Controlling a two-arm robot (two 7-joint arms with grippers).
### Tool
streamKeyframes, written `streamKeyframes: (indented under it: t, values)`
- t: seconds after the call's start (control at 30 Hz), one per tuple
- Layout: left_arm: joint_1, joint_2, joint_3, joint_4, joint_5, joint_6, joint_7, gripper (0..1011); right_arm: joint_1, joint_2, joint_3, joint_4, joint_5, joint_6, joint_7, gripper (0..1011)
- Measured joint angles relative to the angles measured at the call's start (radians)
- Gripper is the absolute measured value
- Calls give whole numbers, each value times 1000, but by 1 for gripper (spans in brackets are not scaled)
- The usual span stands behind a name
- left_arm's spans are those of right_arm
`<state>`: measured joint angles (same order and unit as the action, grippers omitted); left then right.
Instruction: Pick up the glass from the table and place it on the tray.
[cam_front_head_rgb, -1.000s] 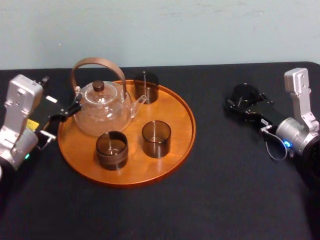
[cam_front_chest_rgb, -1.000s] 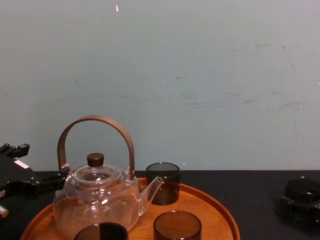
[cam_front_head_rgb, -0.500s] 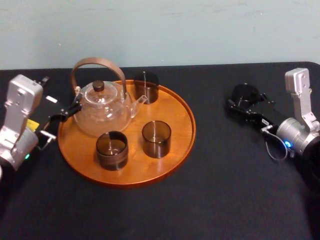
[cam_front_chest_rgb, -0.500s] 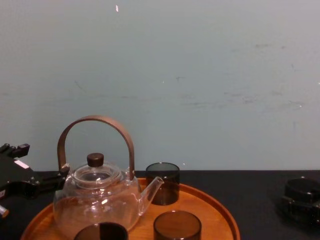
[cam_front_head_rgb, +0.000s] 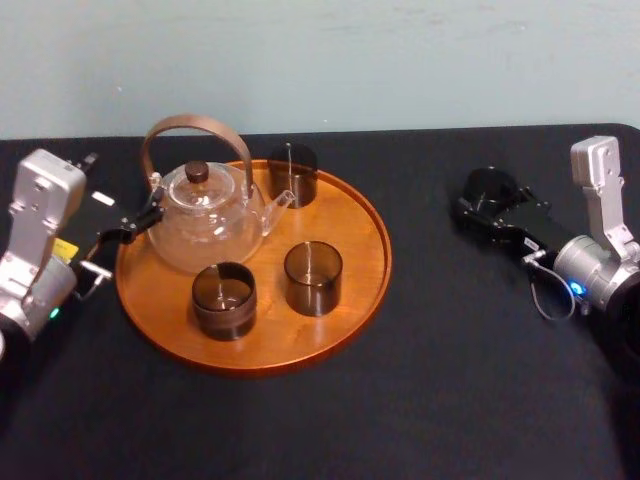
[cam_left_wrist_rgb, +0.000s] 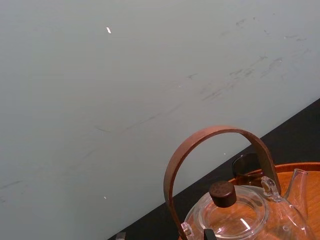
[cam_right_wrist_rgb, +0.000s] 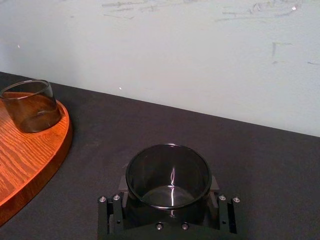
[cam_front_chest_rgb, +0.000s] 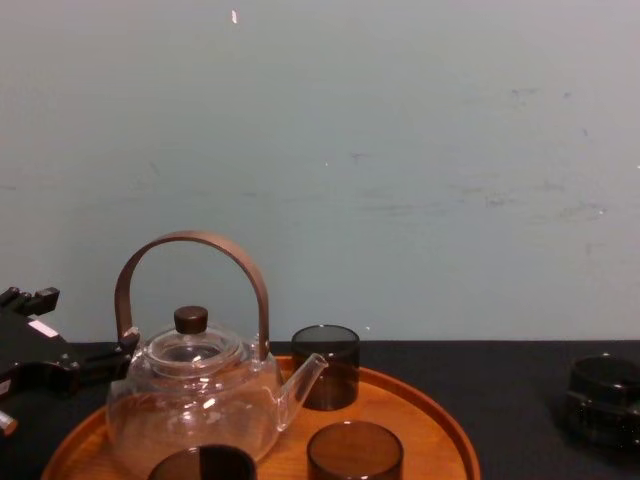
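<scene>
One dark glass (cam_front_head_rgb: 490, 185) stands upright on the table (cam_front_head_rgb: 430, 380), well apart from the tray (cam_front_head_rgb: 360, 285), off to its right. Right gripper (cam_front_head_rgb: 484, 206) is low at the table, jaws closed against both sides of the glass, holding it. Tray carries a glass teapot (cam_front_head_rgb: 205, 225) and three more dark glasses (cam_front_head_rgb: 313, 277). Left gripper (cam_front_head_rgb: 130, 228) sits just beside the tray's left rim, near the teapot; it is fully open.

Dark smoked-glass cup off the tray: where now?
Head view, far right: the dark smoked-glass cup stands on the matte black table at the right gripper, clear of the round orange-brown wooden tray; left gripper sits by its left rim.
</scene>
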<state>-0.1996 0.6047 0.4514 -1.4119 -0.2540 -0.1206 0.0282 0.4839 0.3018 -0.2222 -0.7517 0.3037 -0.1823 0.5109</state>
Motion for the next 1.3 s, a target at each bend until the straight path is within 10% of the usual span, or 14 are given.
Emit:
streamKeyframes:
  t: [1.3]
  values:
    - [0,0,0,0,0,0,0,1009,-1,0,0,-1,0,1,-1,906]
